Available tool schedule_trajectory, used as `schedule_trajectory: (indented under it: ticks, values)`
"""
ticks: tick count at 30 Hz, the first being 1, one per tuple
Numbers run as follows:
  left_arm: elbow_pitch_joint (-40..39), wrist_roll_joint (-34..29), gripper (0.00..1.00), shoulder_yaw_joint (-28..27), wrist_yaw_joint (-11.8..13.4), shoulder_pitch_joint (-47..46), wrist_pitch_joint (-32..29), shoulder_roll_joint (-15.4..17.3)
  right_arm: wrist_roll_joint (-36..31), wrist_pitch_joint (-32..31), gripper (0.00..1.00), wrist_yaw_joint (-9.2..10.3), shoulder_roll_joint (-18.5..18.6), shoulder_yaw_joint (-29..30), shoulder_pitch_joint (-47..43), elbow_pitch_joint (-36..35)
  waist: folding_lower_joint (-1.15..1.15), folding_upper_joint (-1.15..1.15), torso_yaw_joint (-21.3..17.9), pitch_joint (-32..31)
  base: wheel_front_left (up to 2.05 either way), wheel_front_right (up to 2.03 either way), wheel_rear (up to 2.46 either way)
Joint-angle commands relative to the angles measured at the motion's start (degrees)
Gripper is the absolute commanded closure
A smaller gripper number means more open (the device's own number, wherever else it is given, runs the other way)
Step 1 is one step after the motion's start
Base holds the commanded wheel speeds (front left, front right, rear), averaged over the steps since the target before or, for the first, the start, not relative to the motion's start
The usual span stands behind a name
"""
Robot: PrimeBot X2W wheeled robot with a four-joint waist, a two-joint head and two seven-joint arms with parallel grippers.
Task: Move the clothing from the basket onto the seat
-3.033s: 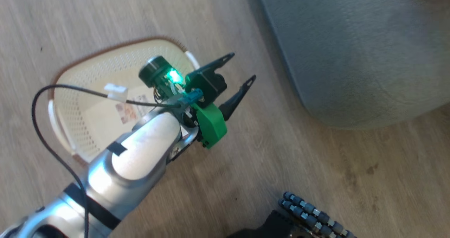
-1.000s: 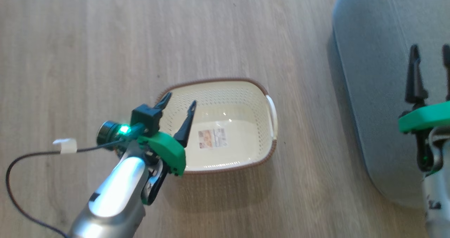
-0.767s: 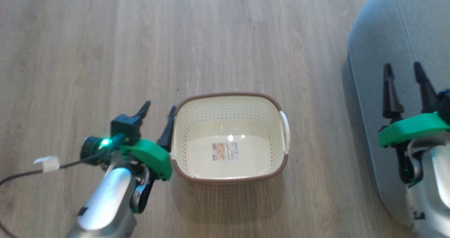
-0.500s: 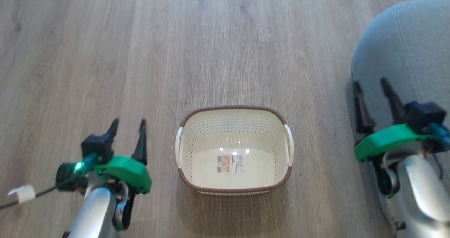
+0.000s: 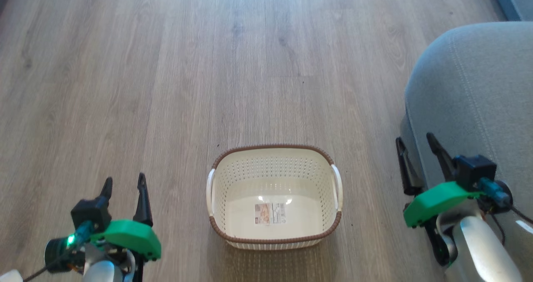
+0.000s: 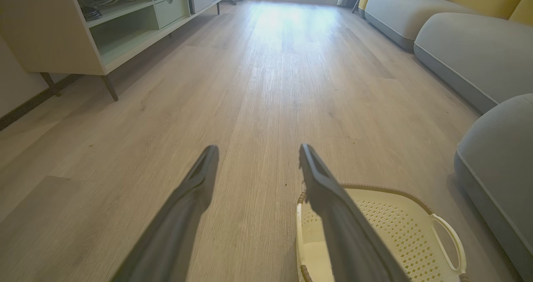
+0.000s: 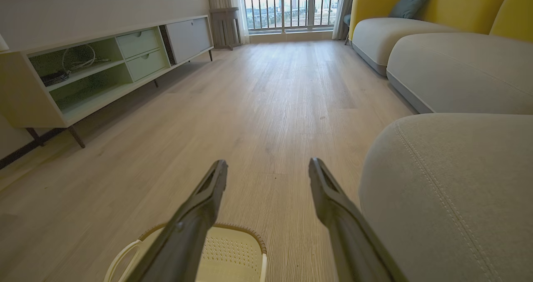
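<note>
— Head view?
— The basket [image 5: 272,241] stands on the floor [image 5: 250,65] between the left gripper [image 5: 125,178] and the right gripper [image 5: 414,138]. Both are spread wide and grip nothing. The seat [image 5: 470,86] is just beside the right fingers.
— Left wrist?
— Fingers parted, nothing held. The basket is under the right-hand finger, the seat further right.
— Right wrist?
— Parted and bare too. The basket is under the left-hand finger, the seat beside the right-hand one.

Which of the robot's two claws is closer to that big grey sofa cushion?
Right. The right gripper is beside the seat, at its rounded edge, fingers open. The left gripper hangs over the floor, on the far side of the basket from the seat.
</note>
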State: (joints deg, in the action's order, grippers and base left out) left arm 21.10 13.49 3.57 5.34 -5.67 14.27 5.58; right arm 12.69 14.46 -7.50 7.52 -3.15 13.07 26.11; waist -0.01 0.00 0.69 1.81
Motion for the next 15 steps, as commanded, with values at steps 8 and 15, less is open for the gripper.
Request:
schedule_trajectory:
  ticks: [8,15]
  values:
    - [-3.5,-2.79,0.0,-5.4,-2.31,1.67,0.73,-1.21,-1.11,0.53,0.0,0.01,-0.9,-1.0,-0.94,-1.96,0.01,0.0,-0.58,-1.43,0.0,0.0,0.0]
    - [-3.68,-4.34,0.0,-7.08,-4.34,2.48,0.73,-1.98,-1.75,0.53,0.0,0.01,-1.72,-0.64,-1.9,-2.1,0.01,0.0,-0.22,-1.62,0.0,0.0,0.0]
